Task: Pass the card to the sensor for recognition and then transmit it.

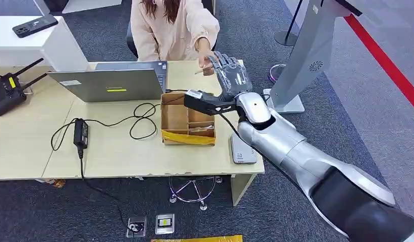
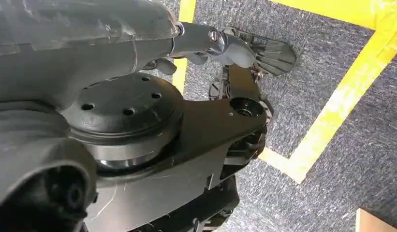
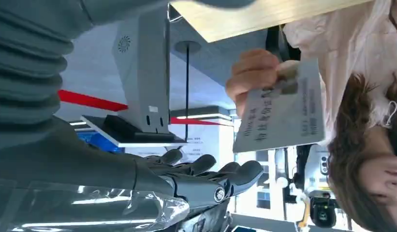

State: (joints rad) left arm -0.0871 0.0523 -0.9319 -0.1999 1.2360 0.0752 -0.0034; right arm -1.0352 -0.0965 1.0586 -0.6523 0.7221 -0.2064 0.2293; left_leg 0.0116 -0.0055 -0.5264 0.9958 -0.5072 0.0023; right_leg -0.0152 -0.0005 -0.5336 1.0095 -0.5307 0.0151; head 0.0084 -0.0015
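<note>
A: Count?
B: One card (image 3: 282,109), one laptop (image 1: 110,82), one cardboard box (image 1: 187,121), one router (image 1: 6,91), one phone (image 1: 35,24) on the side counter.
A: Card location?
B: In the person's hand (image 3: 254,73), pinched at one short end, just beside the right hand (image 1: 230,73); not touching it. Long axis runs away from the person's fingers; printed face toward the wrist camera.
A: Right hand?
B: Fingers extended and apart, holding nothing.
A: Left hand?
B: Open, holding nothing.
</note>
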